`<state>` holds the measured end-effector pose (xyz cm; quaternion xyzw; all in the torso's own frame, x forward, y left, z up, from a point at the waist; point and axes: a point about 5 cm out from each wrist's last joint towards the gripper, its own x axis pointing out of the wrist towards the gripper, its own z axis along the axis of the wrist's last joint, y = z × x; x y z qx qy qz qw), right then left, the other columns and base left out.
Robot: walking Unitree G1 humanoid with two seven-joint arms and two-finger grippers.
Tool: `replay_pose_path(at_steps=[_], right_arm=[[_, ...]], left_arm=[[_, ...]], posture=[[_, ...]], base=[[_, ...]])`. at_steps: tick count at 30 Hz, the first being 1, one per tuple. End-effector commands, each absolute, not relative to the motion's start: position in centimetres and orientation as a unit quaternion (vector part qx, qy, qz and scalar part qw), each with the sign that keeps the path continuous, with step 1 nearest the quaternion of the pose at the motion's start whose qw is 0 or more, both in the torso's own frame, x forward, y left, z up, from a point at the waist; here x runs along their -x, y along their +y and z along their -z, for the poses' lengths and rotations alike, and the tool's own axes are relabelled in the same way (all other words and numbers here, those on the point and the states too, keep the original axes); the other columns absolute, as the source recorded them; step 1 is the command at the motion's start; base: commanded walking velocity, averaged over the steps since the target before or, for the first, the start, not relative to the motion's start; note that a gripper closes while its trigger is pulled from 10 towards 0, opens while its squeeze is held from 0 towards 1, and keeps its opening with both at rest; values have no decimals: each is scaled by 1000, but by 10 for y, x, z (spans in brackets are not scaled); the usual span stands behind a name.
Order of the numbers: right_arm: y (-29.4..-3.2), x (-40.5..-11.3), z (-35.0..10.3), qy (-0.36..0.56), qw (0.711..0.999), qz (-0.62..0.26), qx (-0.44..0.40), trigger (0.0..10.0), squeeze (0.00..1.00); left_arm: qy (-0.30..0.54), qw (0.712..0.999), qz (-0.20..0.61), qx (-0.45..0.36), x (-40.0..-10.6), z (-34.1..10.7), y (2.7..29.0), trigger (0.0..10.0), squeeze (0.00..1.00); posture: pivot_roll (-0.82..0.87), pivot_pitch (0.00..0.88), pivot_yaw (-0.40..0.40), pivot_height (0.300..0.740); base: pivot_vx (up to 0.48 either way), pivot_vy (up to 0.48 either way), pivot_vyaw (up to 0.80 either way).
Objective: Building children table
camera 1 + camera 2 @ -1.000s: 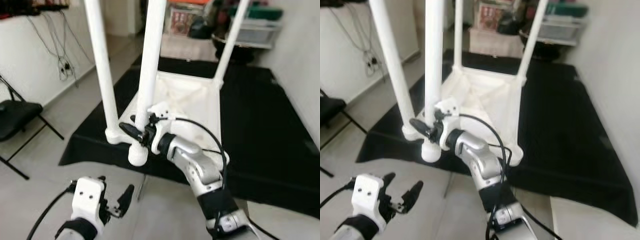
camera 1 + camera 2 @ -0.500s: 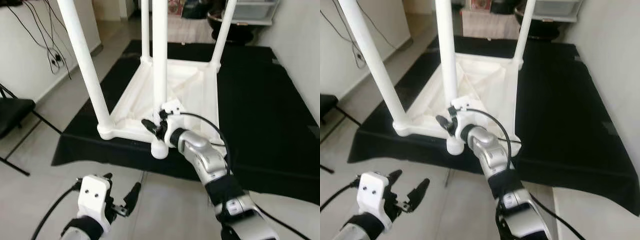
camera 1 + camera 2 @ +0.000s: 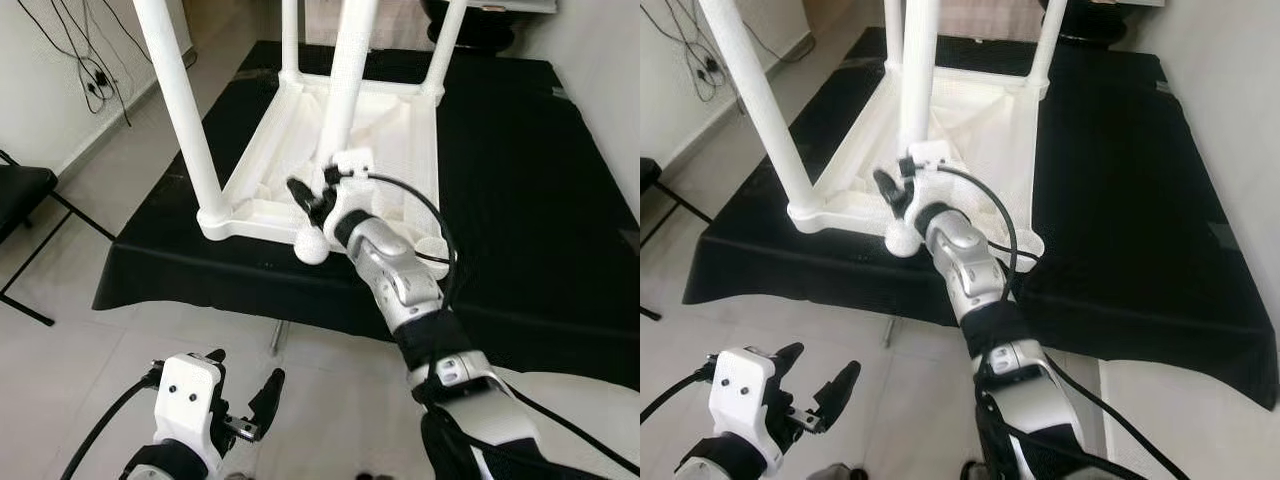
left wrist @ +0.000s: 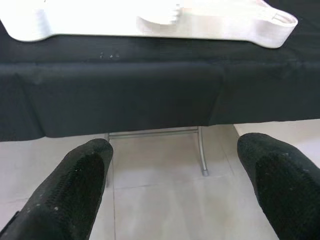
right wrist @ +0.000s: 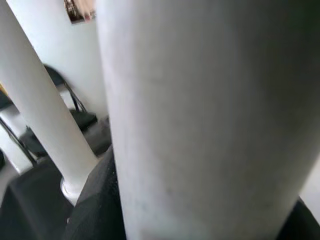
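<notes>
A white children's table top (image 3: 395, 130) lies upside down on a black-draped table (image 3: 520, 200). Three white legs stand up from its corners, the nearest one (image 3: 185, 110) at the front left. My right gripper (image 3: 318, 205) is shut on a fourth loose leg (image 3: 345, 90), which leans, its rounded end (image 3: 312, 247) at the top's front rim. The front right corner (image 3: 433, 245) has no leg. In the right wrist view the held leg (image 5: 200, 115) is close up, with a black finger (image 5: 95, 200) beside it. My left gripper (image 3: 245, 415) hangs open above the floor, both fingers (image 4: 75, 195) apart.
A black folding chair (image 3: 20, 190) stands at the left by a white wall with hanging cables (image 3: 90, 70). The draped table's metal frame (image 4: 200, 150) stands on a tiled floor (image 3: 120, 350), which lies between me and the table.
The camera has moved closer and looks down more. The held leg went from nearly upright to leaning, and its end moved across to the table top's front rim. The left gripper stayed open.
</notes>
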<state>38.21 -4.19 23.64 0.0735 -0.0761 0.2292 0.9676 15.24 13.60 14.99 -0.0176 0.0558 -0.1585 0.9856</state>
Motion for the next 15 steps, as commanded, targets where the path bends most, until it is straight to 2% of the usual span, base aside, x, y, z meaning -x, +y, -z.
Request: replay_pose_path(at_steps=[1,8,12,15], right_arm=[[-45,-384,-249,-107,967,-215,-88,10000,0],[-41,-381,-255,-118,955,-251,-102,10000,0],[-55,-365,-267,-141,922,-334,-140,10000,0],[-58,-363,-269,-144,918,-342,-142,10000,0]], left_arm=[[66,985,156,13,-150,-148,136,10000,0],[65,986,154,7,-152,-148,137,10000,0],[41,987,155,-5,-164,-154,137,10000,0],[36,987,154,-5,-167,-156,137,10000,0]], posture=[[131,233,-52,740],[121,220,-53,740],[94,193,-47,740],[94,193,-47,740]], base=[[0,0,0],[0,0,0],[0,0,0],[0,0,0]])
